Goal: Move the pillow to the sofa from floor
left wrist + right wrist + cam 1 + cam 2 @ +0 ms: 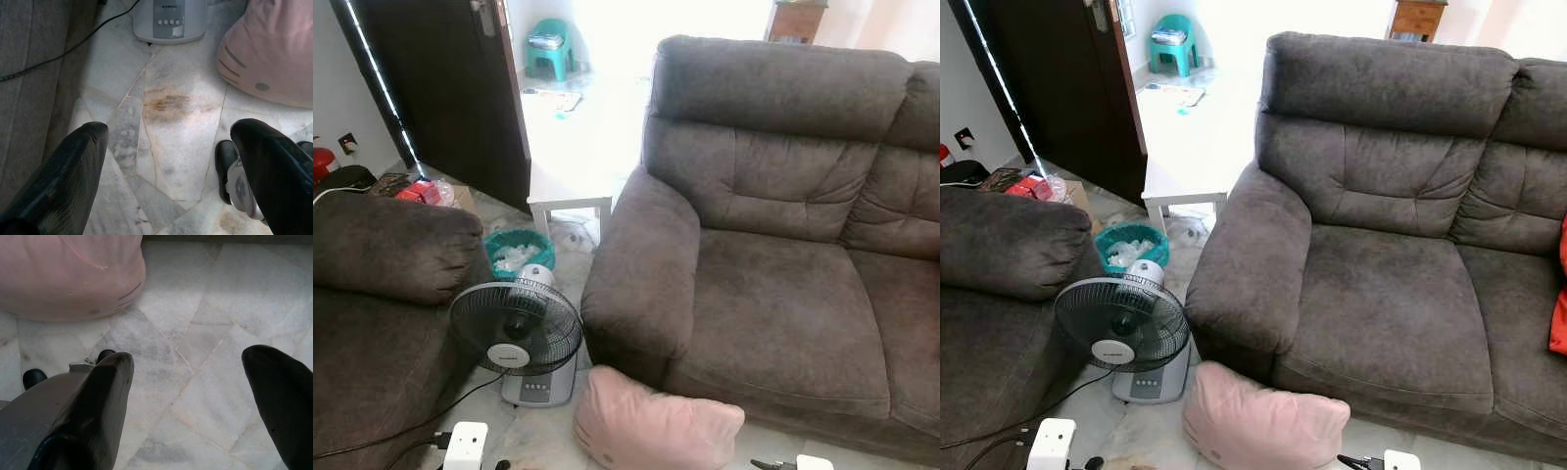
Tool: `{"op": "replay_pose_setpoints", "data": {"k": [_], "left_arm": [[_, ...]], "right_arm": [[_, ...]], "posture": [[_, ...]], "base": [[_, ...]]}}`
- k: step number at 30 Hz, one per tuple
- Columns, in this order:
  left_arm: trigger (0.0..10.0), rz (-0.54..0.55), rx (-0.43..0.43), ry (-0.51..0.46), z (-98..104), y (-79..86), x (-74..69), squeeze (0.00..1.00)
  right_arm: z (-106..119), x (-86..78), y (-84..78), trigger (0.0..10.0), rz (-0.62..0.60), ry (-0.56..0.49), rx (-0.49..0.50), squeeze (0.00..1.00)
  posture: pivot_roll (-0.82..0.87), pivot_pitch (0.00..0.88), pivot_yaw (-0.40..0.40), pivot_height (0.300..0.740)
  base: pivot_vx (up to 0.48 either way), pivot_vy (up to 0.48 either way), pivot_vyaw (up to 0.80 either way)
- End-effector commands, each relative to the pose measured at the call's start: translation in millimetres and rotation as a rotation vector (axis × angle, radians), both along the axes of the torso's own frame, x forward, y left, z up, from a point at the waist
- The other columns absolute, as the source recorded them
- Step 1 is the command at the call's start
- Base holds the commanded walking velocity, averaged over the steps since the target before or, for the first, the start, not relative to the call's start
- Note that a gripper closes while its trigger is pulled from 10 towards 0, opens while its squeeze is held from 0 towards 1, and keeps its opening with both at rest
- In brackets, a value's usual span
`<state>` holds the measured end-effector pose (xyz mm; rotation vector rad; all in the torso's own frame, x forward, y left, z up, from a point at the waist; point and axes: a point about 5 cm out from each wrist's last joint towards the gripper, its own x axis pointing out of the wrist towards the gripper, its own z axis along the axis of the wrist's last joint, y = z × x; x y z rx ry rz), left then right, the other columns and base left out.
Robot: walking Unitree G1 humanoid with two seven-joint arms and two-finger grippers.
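Pillow (pixel 651 426), pink, lies on the marble floor (pixel 166 147) against the sofa (pixel 773 304) front beside the fan (pixel 519 338), ungrasped, so the whole lift remains, with left gripper (pixel 168 147) and right gripper (pixel 188 374) hanging nearby, jaws apart and empty.

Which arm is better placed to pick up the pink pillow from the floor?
The right arm, slightly. The pink pillow lies between the two, nearer the open right pincer than the open left pincer. Using both seems sensible, given its bulk.
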<state>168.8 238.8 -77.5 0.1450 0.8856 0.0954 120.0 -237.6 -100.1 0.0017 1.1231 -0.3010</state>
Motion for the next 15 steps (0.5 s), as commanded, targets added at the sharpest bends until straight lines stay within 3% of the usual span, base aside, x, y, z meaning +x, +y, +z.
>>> {"op": "replay_pose_setpoints", "data": {"k": [1,6,11,15], "left_arm": [[10.0,0.003,0.006,0.03,-3.6,-0.4,-7.0,0.0],[10.0,0.013,0.007,0.043,-5.8,-0.3,-12.2,0.0],[10.0,0.016,0.005,0.041,-6.4,-1.2,-13.3,0.0],[10.0,0.016,0.003,0.03,-5.9,-1.3,-12.9,0.0]], "right_arm": [[1.7,2.5,-3.4,10.0,0.01,-0.007,-0.009,0.0],[1.9,2.1,-4.8,10.0,0.016,-0.002,-0.015,0.0],[2.1,2.5,-4.8,10.0,0.017,-0.007,-0.009,0.0],[2.1,2.7,-4.7,10.0,0.016,-0.01,-0.007,0.0]], "posture": [[0.17,0.0,-0.04,0.74],[0.17,0.0,-0.044,0.74],[0.17,0.0,-0.046,0.74],[0.17,0.0,-0.047,0.74]], "base": [[0.247,0.0,0.0],[0.266,0.0,0.0],[0.266,0.0,-0.72],[0.277,0.0,0.0]]}}
